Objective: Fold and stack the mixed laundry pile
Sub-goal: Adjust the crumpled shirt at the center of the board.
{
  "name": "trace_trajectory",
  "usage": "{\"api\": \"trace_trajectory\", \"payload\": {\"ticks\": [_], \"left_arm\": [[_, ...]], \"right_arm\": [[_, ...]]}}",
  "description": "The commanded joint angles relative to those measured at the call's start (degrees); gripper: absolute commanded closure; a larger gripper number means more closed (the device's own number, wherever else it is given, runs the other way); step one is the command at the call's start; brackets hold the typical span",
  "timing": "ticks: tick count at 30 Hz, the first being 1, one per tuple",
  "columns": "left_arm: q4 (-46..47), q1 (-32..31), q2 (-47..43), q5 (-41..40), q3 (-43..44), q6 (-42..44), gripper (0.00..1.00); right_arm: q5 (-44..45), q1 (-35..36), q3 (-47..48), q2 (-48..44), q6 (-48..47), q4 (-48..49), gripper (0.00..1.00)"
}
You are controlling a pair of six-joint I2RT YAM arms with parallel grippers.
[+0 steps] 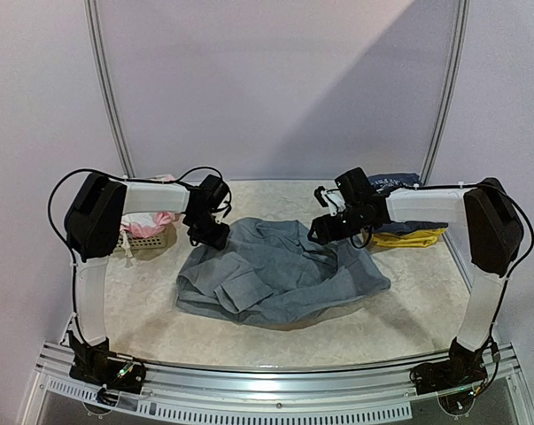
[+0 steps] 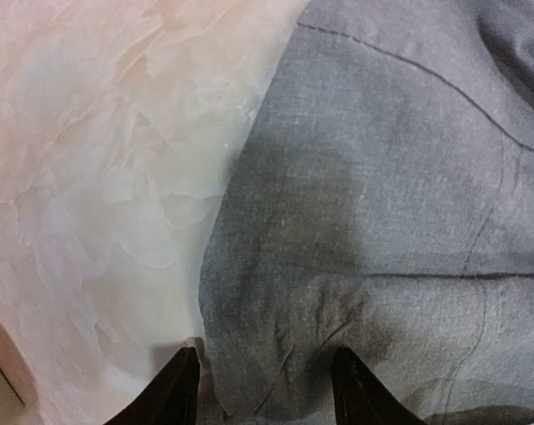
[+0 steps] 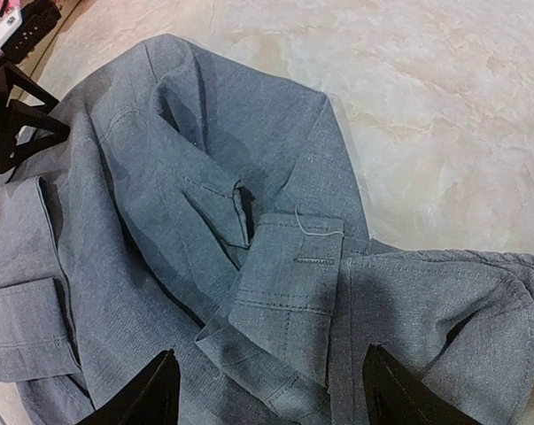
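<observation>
Of the mixed laundry pile, the large grey shirt lies crumpled in the middle of the table. My left gripper is low over its far left edge. In the left wrist view its jaws stand apart, one finger over bare table and the other over cloth, with a wrinkled corner of the shirt between them. My right gripper hovers over the far right part, and it is open above a folded-over sleeve cuff, not touching the shirt.
A pale lattice basket with a pink piece in it sits at the left behind my left arm. A navy garment and a yellow cloth lie at the far right. The left gripper's fingers show at the right wrist view's left edge.
</observation>
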Motion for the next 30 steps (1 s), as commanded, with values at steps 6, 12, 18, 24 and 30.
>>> {"api": "trace_trajectory", "payload": {"ticks": [6,12,18,24,30], "left_arm": [[2.68,1.16,2.41,3.01,0.84,0.25,0.98],[7.73,1.05,-6.82,2.14,-6.69,-1.01,1.0],[11.76,0.62,-17.47,0.52,-14.22,-2.5,1.0],[15.2,-0.25,-27.24,-1.75,-21.09,-4.41,1.0],[17.1,-0.45,-31.79,-2.37,-27.45,-5.7,1.0]], "right_arm": [[-0.36,0.44,1.58,1.75,-0.22,-1.46,0.28],[0.36,0.37,1.03,1.32,0.85,-1.28,0.28],[-0.09,0.48,0.05,2.29,2.25,0.55,0.28],[0.44,0.51,-0.49,2.1,2.71,1.54,0.28],[1.05,0.52,0.07,1.6,3.07,2.46,0.28]]}}
